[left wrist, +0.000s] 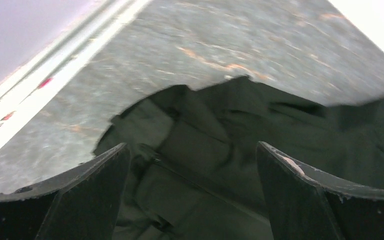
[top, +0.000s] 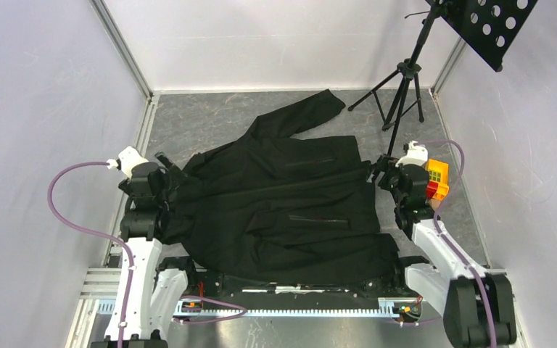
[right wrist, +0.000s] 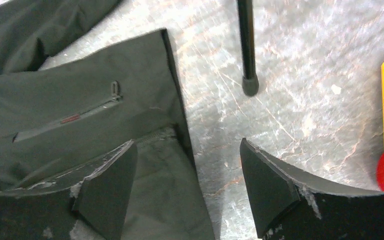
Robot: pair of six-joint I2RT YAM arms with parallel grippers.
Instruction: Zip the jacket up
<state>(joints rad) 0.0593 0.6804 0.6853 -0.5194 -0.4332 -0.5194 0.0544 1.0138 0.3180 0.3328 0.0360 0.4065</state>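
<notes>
The black jacket [top: 283,199] lies spread flat across the grey table, collar toward the left, hem toward the right, one sleeve reaching to the far side. My left gripper [top: 168,168] hovers open over the collar end; in the left wrist view its jaws [left wrist: 192,165] stand wide apart above folded collar fabric [left wrist: 200,145]. My right gripper [top: 377,172] is open at the hem edge. The right wrist view shows its jaws [right wrist: 187,167] straddling the jacket's hem corner [right wrist: 172,165], with a pocket zip [right wrist: 70,119] beyond.
A black music stand tripod [top: 400,90] stands at the far right; one foot [right wrist: 250,86] shows near the hem. A yellow and red block [top: 437,180] sits beside the right wrist. White walls enclose the table on three sides.
</notes>
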